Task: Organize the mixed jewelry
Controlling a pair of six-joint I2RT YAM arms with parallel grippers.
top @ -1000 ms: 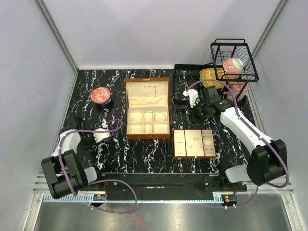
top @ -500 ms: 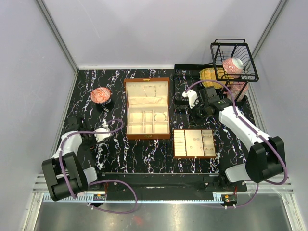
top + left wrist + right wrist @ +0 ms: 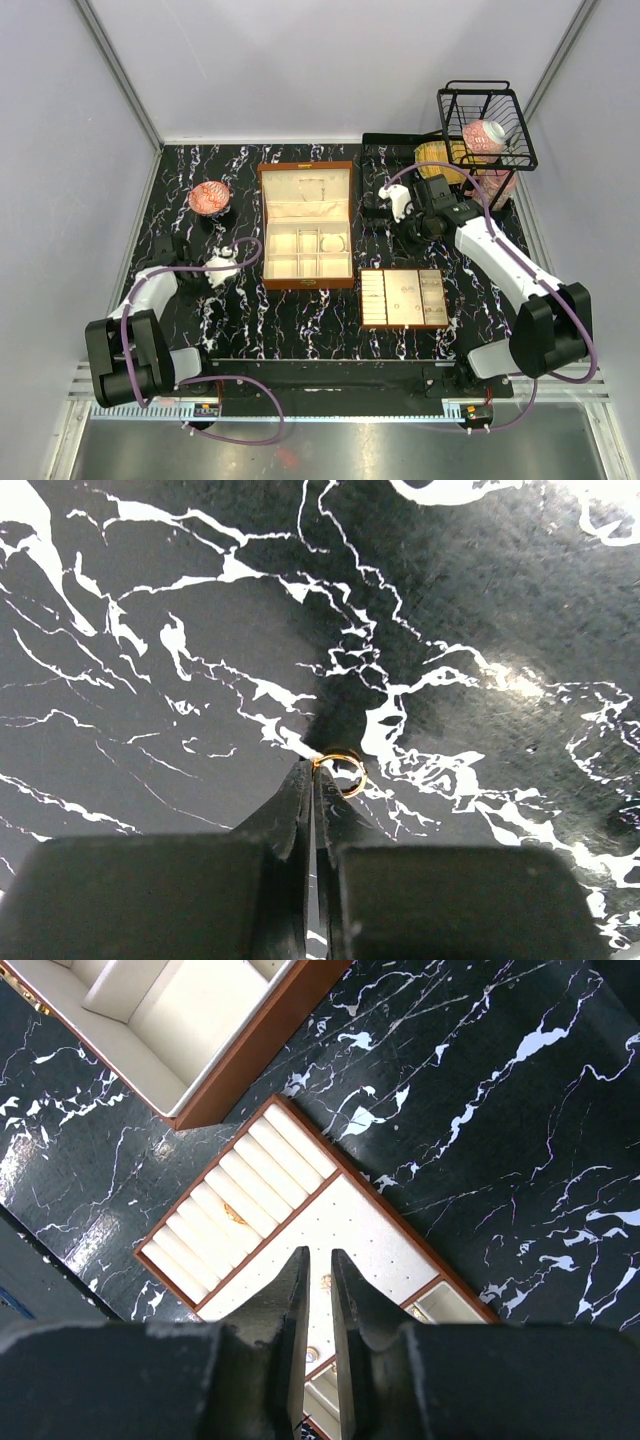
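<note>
My left gripper point(image 3: 315, 765) is shut on a tiny coppery ring point(image 3: 340, 773), pinching its wire at the fingertips just above the black marble table. In the top view the left gripper point(image 3: 215, 272) is left of the brown cream-lined box point(image 3: 306, 166). A faint thin hoop point(image 3: 337, 242) lies in one of the box's right compartments. My right gripper point(image 3: 318, 1260) is high above the flat cream tray point(image 3: 400, 1210), jaws nearly together with nothing between them. The tray holds a small gold piece point(image 3: 235, 1214) in its ring rolls and tiny glinting bits point(image 3: 327, 1281).
A red patterned bowl point(image 3: 209, 196) stands at the back left. A black wire basket point(image 3: 487, 125) with a pink cup point(image 3: 484, 136) sits at the back right, next to a yellow object point(image 3: 435, 155). The tray point(image 3: 403, 297) lies right of the box.
My left gripper has moved away from me and to the right, toward the box. The right arm has barely moved.
</note>
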